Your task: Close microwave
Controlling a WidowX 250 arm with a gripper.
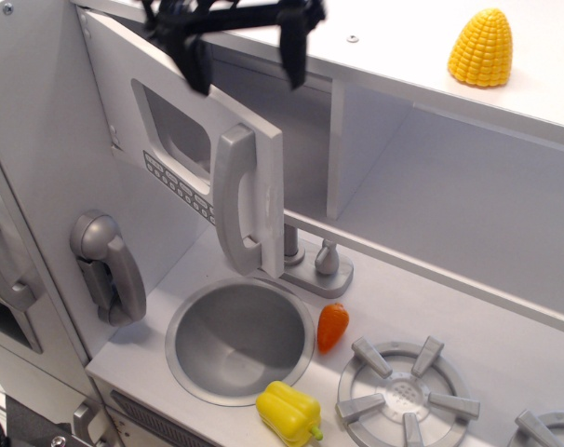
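Note:
The microwave is the white-grey upper-left compartment of the toy kitchen. Its door [184,163] has a square window, a button row and a tall grey handle [237,200]. The door stands partly swung in, its free edge still out from the cabinet front. My black gripper [245,51] is at the top of the frame, above the door's upper edge. Its two fingers [293,47] hang down spread apart, one in front of the door top and one behind it. It holds nothing. Part of the gripper is cut off by the frame's top edge.
A doorless shelf compartment [449,196] lies right of the microwave. A yellow corn cob [482,47] stands on the cabinet top. Below are a grey wall phone [107,265], sink [240,337], faucet [305,261], orange carrot [332,326], yellow pepper [288,412] and a burner [408,391].

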